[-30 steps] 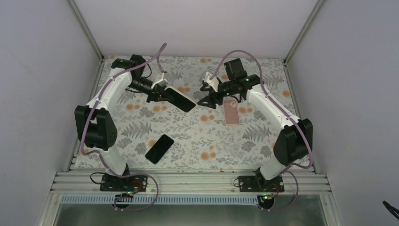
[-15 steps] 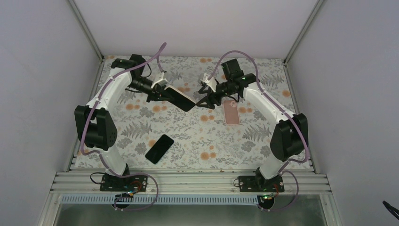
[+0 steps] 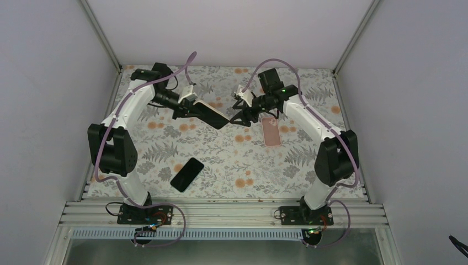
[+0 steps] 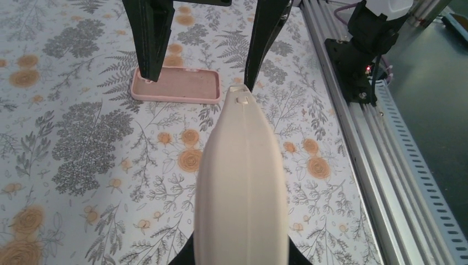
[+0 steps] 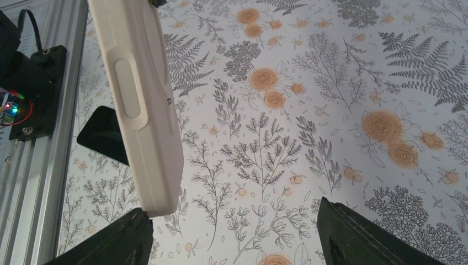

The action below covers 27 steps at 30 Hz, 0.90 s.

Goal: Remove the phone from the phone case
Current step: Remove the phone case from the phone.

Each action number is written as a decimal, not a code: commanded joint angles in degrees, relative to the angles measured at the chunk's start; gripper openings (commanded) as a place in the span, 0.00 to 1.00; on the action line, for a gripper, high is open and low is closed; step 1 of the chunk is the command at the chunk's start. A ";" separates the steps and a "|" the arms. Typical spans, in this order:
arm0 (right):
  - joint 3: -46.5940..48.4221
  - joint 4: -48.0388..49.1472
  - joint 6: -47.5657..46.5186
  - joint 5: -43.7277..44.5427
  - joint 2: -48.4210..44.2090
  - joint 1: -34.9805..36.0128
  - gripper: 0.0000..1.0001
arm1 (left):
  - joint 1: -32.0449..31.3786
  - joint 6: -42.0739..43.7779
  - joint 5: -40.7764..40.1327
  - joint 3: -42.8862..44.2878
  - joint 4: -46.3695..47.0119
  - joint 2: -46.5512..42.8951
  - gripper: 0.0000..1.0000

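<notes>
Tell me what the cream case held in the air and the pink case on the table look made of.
The cream case: probably silicone or soft rubbery plastic, matte; rounded edges, a moulded button bump, no glare. The pink case: seemingly similar matte plastic, with a raised lip round its hollow; hard plastic cannot be ruled out.

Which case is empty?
The pink case, lying flat on the table; the cream case is held aloft in the left fingers with a phone inside.

The left arm [image 3: 128, 107] and right arm [image 3: 310, 118] reach inward over the counter's [image 3: 232, 160] far half, wrists facing. The left fingers [image 3: 186, 113] are clamped narrow. The right fingers [image 5: 110, 243] are spread wide.
</notes>
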 commanded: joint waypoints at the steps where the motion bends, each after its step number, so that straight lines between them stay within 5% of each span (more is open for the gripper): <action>1: 3.72 6.96 3.14 6.12 2.83 -0.12 0.76 | -3.72 0.89 10.11 -0.70 -1.97 -3.94 0.02; 27: 13.01 10.10 3.75 14.67 9.18 -0.12 0.77 | -8.38 1.23 8.80 -3.43 -1.99 -5.92 0.02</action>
